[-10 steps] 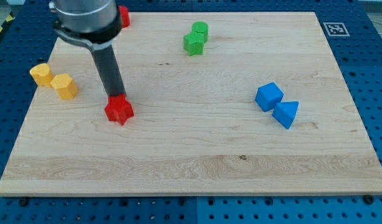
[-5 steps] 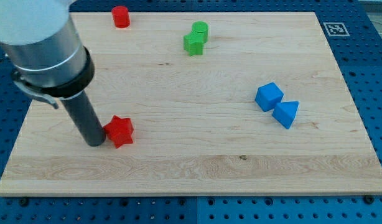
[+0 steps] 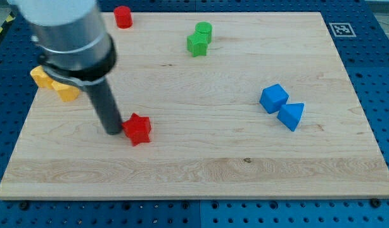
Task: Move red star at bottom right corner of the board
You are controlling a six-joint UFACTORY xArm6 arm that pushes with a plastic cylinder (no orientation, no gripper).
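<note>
My tip [image 3: 112,132] rests on the counter [image 3: 201,158] touching the left side of the red star [image 3: 137,129], which sits in the near-left part of the board, well apart from the near-right corner. The arm carries no fingers, only the straight dark rod. A red cylinder [image 3: 123,16] stands at the far-left edge, two yellow blocks [image 3: 61,88] at the left, two green blocks [image 3: 199,38] far centre, and a blue cube [image 3: 273,98] touching a blue triangular block [image 3: 291,116] at the right.
</note>
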